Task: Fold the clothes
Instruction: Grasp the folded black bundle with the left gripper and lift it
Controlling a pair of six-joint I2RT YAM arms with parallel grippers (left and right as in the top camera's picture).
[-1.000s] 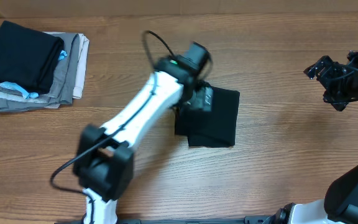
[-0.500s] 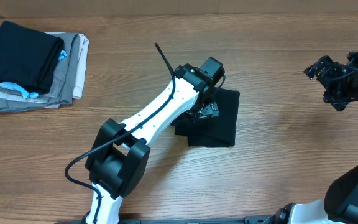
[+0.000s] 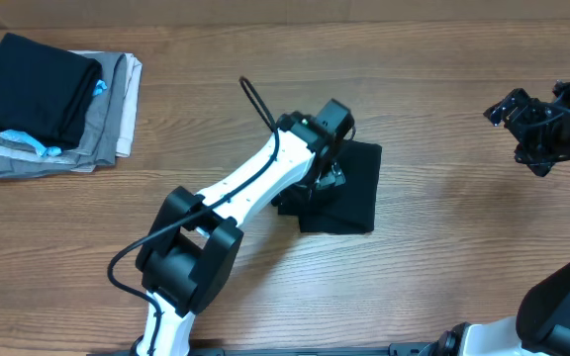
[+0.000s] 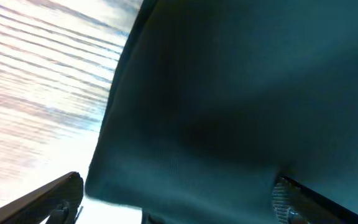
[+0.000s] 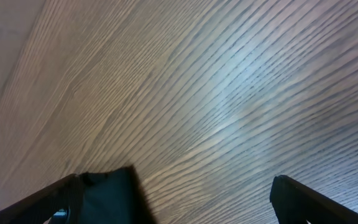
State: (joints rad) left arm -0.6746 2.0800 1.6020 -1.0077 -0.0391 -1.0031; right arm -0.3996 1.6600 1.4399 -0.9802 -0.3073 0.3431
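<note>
- Looking down from overhead, I am seeing the black T-shirt (image 3: 356, 198) lying folded into a compact dark block near the middle of the wooden table (image 3: 443, 257).
- The left arm (image 3: 250, 188) is reaching diagonally across from the near-left side, and the left gripper (image 3: 327, 176) is sitting over the left part of the block, hiding that corner from above.
- On the left wrist feed, black cloth is filling most of the view. The fingers (image 4: 48, 202) are showing only at the bottom corners, spread wide, with the fabric's edge running between them. I am not seeing them pinching any cloth.
- I cannot tell whether the fingertips are touching the fabric, because the view is too close and blurred.
- The right gripper (image 3: 513, 121) is hanging at the far right of the table, well apart from the black T-shirt.
- On the right wrist feed, its two fingers are standing wide apart, with mostly bare wood grain showing between them. A dark shape is sitting just beside one finger, and I cannot tell what it is.
- A stack of folded garments (image 3: 57, 109), black on top of grey and beige with light-blue bits, is lying at the far-left corner, well apart from both grippers.
</note>
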